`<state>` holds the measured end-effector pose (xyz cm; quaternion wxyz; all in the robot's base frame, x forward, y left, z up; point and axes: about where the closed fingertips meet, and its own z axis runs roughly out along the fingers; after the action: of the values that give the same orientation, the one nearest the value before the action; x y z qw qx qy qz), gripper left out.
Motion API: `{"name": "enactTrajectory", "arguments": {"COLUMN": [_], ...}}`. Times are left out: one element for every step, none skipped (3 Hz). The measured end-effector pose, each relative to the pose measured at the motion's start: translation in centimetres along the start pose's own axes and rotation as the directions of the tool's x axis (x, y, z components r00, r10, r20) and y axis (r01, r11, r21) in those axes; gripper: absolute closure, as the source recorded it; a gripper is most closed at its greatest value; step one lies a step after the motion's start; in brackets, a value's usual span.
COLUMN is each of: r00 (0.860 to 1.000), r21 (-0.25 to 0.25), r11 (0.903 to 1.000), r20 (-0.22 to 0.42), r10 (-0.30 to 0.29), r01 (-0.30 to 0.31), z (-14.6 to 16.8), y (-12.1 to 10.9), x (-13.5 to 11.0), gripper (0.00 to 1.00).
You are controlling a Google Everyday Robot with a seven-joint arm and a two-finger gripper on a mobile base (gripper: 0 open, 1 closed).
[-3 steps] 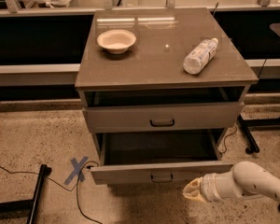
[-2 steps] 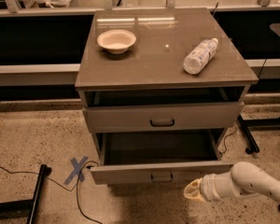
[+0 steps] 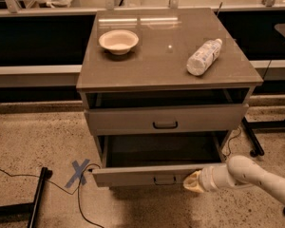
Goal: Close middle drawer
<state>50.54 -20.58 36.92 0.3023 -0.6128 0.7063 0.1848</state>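
The middle drawer point(image 3: 142, 175) is a wide grey drawer pulled far out of the cabinet, its dark shallow box open to view and a small dark loop handle point(image 3: 165, 179) at the centre of its front. My gripper point(image 3: 192, 182), with cream fingertips, is shut and empty. It sits against the right part of the drawer's front, just right of the handle. The white arm point(image 3: 256, 175) reaches in from the lower right.
The grey drawer above point(image 3: 165, 119) is slightly open. On the cabinet top point(image 3: 161, 61) stand a cream bowl point(image 3: 118, 41) and a lying plastic bottle point(image 3: 204, 57). A blue tape cross point(image 3: 79, 172), cables and a black stand leg point(image 3: 37, 198) are on the floor at left.
My gripper has moved down and in from just in front of the drawer to its front face. The drawer has barely moved.
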Motion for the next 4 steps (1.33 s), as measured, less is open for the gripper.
{"name": "enactTrajectory", "arguments": {"r00": [1.0, 1.0, 0.998, 0.996], "r21": [0.034, 0.034, 0.067, 0.099], "r11": [0.9991, 0.9991, 0.996, 0.9907], "r20": [0.007, 0.007, -0.013, -0.015], "r10": [-0.027, -0.027, -0.058, -0.093], "r01": [0.027, 0.027, 0.058, 0.094], "z": [0.4, 0.4, 1.6, 2.8], "y": [-3.3, -3.3, -4.5, -6.4], "x": [-1.2, -1.2, -1.2, -1.3], "gripper": [1.0, 1.0, 1.0, 1.0]}}
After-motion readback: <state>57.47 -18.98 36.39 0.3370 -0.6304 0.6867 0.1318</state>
